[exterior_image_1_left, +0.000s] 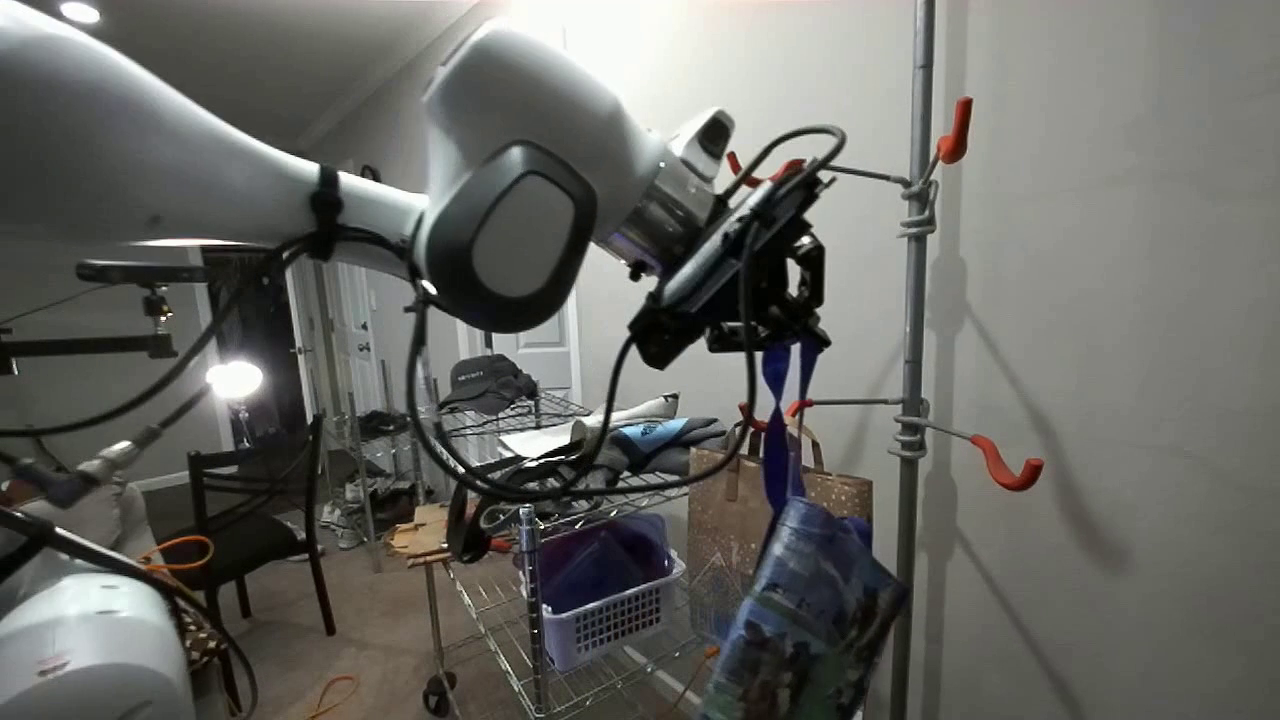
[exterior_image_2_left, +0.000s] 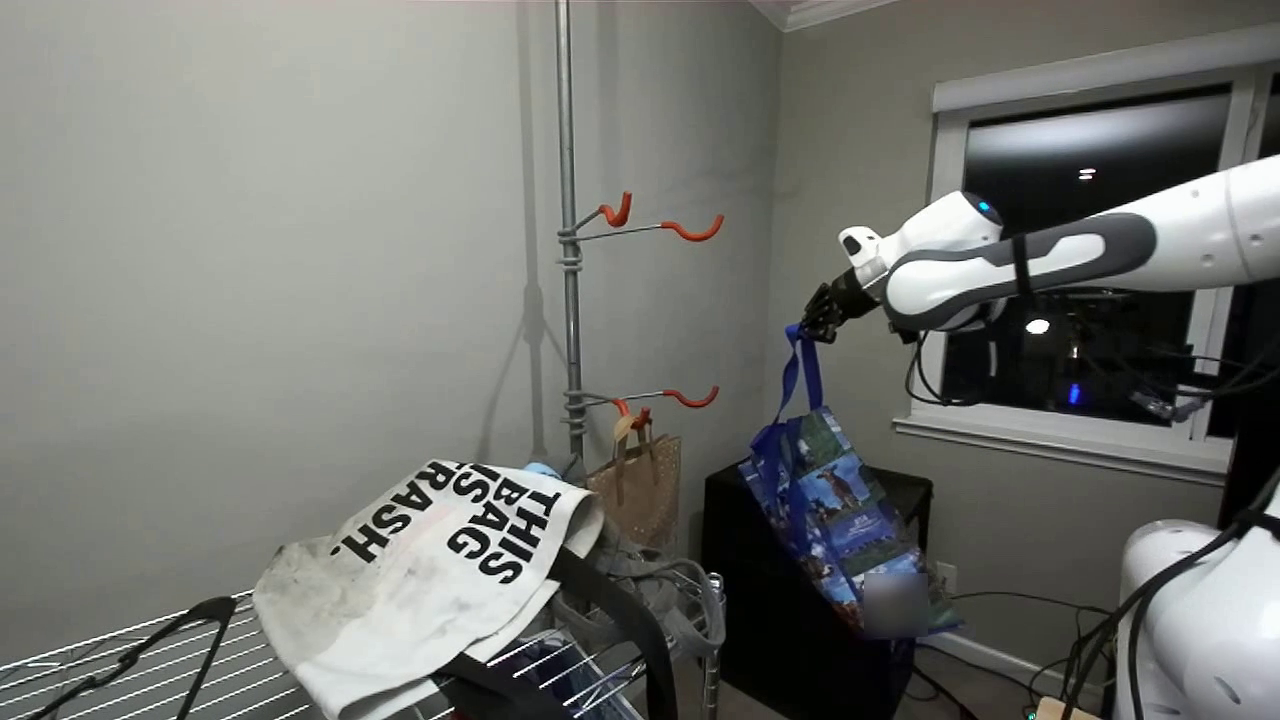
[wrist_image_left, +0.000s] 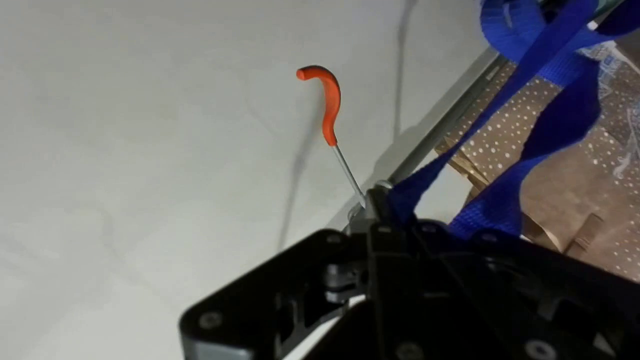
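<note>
Your white and grey robot arm extends in from the right in an exterior view, its forearm sloping slightly down to the wrist, with the black fingers angled down and to the left. You have the fingers pinched tight on the blue webbing strap of a glossy blue shopping bag printed with pictures. In that view the bag hangs below the fingers, tilted, its lower end further right, in front of a black cabinet; you cannot tell whether the two touch. In the wrist view you see the strap run from the fingers toward the right in two twisted lengths. Left of the bag, in the exterior view, stands a grey metal pole with red-orange hooks, apart from your fingers. A brown paper bag with white speckles has its handles at a lower hook.
</note>
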